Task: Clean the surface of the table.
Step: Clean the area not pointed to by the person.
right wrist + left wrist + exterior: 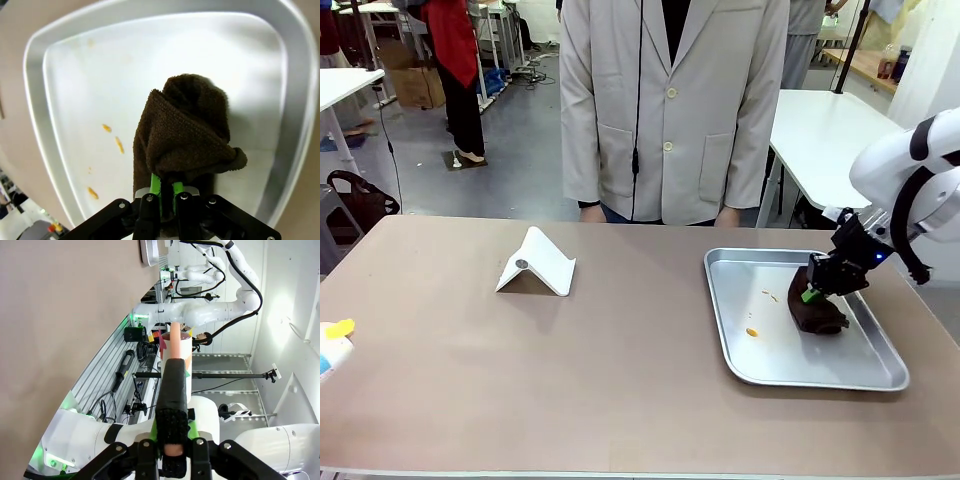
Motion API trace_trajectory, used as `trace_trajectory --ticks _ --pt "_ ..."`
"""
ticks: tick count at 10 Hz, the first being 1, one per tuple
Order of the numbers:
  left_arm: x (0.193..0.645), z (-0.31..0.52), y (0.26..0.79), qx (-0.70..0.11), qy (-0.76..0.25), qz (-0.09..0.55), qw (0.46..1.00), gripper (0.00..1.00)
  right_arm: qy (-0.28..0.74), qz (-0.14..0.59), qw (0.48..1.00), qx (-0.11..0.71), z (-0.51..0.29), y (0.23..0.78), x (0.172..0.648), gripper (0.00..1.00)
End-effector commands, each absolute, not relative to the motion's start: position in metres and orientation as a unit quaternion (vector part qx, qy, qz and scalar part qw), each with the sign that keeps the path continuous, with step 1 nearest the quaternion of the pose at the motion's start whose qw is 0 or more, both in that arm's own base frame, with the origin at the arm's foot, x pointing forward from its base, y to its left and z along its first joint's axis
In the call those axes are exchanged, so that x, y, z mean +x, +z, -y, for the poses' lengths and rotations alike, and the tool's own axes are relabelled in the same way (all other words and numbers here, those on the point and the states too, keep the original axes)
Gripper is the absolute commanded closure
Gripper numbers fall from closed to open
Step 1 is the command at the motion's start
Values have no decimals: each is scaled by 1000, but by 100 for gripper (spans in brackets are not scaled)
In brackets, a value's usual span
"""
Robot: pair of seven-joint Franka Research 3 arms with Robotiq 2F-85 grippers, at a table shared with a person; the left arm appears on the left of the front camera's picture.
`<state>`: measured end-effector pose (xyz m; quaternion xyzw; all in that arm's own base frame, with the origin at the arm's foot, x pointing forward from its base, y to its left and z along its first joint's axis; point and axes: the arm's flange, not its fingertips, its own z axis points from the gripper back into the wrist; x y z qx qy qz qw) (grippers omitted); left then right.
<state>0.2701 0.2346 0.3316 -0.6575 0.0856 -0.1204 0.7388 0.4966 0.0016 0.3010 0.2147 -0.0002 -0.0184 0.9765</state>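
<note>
Worktop (pixel 620 380) appears wiped: right tool (pixel 812 292) clamps a brown cloth (pixel 820 315) in the metal tray (pixel 740 365), left tool (pixel 173 375) grips a pink tube (pixel 175 340); next, likely a wipe across the tray.

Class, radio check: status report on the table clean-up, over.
Right gripper shut on brown cloth, in silver tray. Left gripper shut on pink cylinder. Table carries white stand; orange crumbs in tray.

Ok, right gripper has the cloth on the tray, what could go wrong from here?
The brown cloth is held on the tray by a small pinch in the right gripper and could slip free. Orange crumbs lie in the metal tray beside it; the cloth could carry them onto the table. The white stand sits on the table in a likely wiping path.
</note>
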Motion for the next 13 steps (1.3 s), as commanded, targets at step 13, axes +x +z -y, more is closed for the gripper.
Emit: trace_trajectory --ticks 13 --pt "270 -236 337 -667 -118 -78 732 78 137 -46 941 306 -126 261 466 90"
